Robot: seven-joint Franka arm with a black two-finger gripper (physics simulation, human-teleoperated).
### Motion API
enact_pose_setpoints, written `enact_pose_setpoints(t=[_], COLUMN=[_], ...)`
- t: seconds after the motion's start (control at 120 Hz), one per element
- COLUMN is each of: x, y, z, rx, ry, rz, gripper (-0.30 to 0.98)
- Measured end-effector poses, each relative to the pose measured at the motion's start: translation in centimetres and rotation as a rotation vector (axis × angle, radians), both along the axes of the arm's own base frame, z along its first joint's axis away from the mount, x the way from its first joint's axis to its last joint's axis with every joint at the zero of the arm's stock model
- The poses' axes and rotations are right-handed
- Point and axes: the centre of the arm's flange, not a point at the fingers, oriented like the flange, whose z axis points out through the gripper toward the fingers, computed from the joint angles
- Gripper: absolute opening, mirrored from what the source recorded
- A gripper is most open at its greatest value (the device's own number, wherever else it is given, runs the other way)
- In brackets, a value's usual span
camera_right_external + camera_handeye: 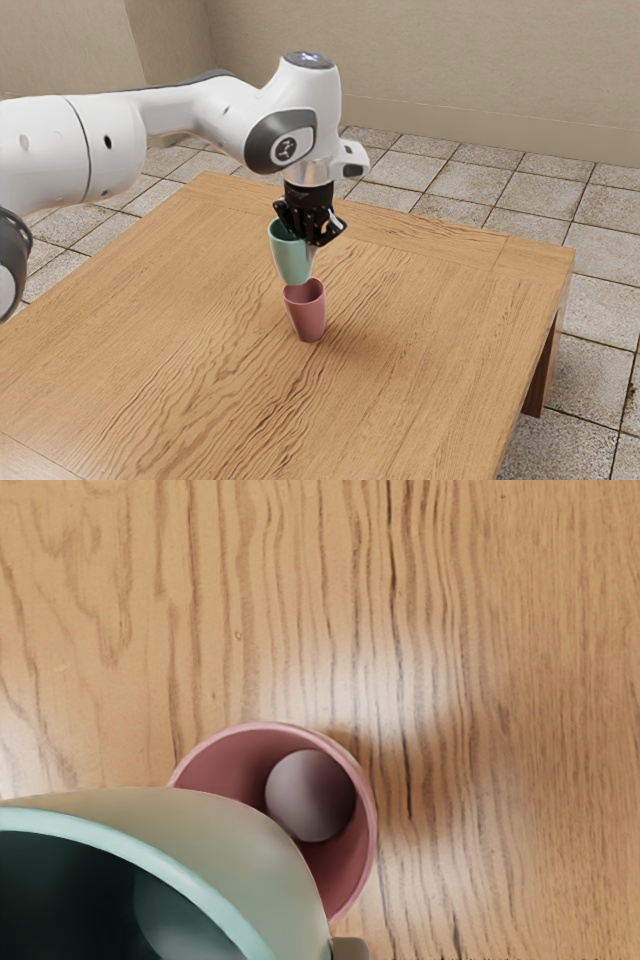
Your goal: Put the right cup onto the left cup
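where green cup (225, 830) overlaps, pink cup (300, 780) partly hidden in wrist view; tool (313, 241) closed on green cup; gap unclear

Upper cup (290, 254) above lower cup (307, 318) on the table (180, 330)

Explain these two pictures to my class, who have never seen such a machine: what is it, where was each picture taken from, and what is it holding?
The machine is a simulated robot arm, ending in a black two-finger gripper. The exterior view comes from a camera at the arm's side. The wrist view comes from a camera on the arm's hand, looking down past the held cup.

The gripper holds a green cup by its side, up in the air and slightly tilted. Just below it, a pink cup stands upright and open on the wooden table.
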Motion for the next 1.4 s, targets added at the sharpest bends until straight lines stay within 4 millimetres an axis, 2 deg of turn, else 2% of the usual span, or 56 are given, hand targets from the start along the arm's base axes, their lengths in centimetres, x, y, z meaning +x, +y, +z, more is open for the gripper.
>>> enact_pose_setpoints(t=[0.092, 0.317, 0.533, 0.767, 0.942, 1.242, 1.4], x=[0.1, -0.1, -0.5, -0.2, -0.1, 0.5, 1.0], y=[0.0, -0.2, -1.9, -1.9, -1.9, -1.5, -1.2], z=[-0.9, -1.7, -1.8, -3.6, -3.7, -2.5, -3.4], rx=[0.006, 0.004, -0.006, -0.003, -0.004, 0.003, 0.007], ry=[0.018, 0.036, 0.035, 0.057, 0.052, 0.025, 0.034], rz=[-0.001, -0.004, -0.030, -0.026, -0.024, -0.023, -0.018], gripper=[-0.10, -0.10, -0.10, -0.10, -0.10, -0.10, -0.10])
